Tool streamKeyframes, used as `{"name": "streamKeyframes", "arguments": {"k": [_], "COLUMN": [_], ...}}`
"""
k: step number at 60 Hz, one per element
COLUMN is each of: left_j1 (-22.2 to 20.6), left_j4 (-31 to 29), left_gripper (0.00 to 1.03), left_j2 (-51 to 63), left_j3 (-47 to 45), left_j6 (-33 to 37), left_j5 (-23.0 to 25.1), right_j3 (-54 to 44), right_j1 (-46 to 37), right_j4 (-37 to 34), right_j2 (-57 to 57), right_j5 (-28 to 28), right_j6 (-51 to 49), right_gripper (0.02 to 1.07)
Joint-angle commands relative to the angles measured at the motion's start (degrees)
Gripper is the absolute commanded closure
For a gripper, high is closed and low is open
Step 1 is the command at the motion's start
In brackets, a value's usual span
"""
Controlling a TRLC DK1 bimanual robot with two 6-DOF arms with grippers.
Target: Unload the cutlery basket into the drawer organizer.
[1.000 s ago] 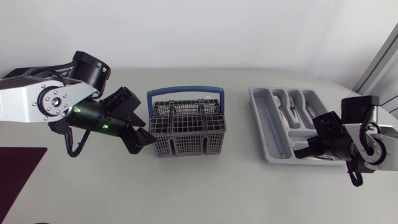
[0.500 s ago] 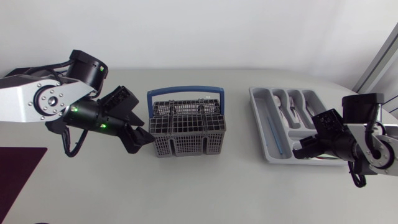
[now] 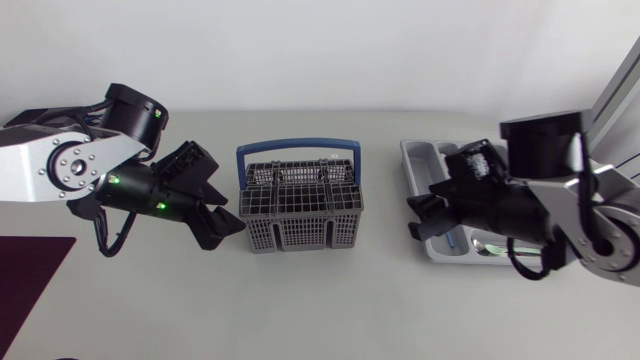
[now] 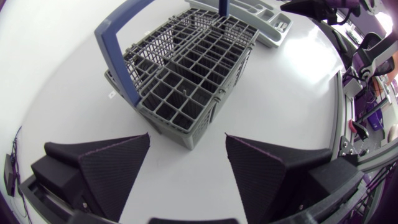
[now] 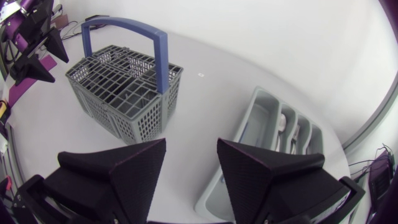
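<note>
Open left gripper (image 3: 236,212) just beside basket (image 3: 300,236); open right gripper (image 3: 413,220) — over organizer (image 3: 420,155) edge

Robot lab bench – plain white table (image 3: 330,300) with two-arm rig: left arm (image 3: 70,165) at 9 o'clock, right arm (image 3: 590,225) at 3 o'clock. Kitchen props staged on it – cutlery basket (image 3: 300,205) centre, drawer organizer (image 3: 420,165) toward 2 o'clock.

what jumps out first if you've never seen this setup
The grey cutlery basket with its blue handle stands at the middle of the table, and the left pincer is open just beside it. At the right, the right pincer is open at the basket-side edge of the grey drawer organizer, which its arm largely covers.
</note>
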Motion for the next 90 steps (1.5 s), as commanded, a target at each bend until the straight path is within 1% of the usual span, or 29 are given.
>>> {"name": "streamKeyframes", "arguments": {"k": [1,8,15,31,51,68,90], "left_j1": [0.0,0.1,0.2,0.8,0.8,1.9,1.4], "left_j4": [0.3,1.3,2.0,3.6,3.9,4.4,4.4], "left_gripper": [0.05,0.05,0.05,0.05,0.05,0.05,0.05], "left_j2": [0.6,1.5,2.4,6.4,10.0,12.8,13.5], "left_j3": [-1.4,-1.1,-1.0,1.0,4.5,6.4,6.9], "left_j6": [-1.0,-1.0,-0.9,-0.7,-0.7,-0.5,-0.5], "left_j5": [-0.4,-0.8,-1.0,-1.3,-1.9,-2.3,-2.5], "right_j3": [2.8,6.2,8.1,9.9,10.8,10.5,10.0], "right_j1": [1.9,4.0,5.1,7.1,8.0,9.0,9.0], "right_j4": [2.1,3.2,3.5,3.2,3.0,2.7,1.9], "right_j2": [6.4,13.8,17.4,19.1,21.2,20.5,19.1], "right_j5": [-0.3,-0.3,-0.3,0.4,1.9,3.5,4.5], "right_j6": [3.4,4.5,4.9,5.4,5.6,5.7,5.8], "right_gripper": [0.46,0.46,0.45,0.46,0.46,0.45,0.45]}}
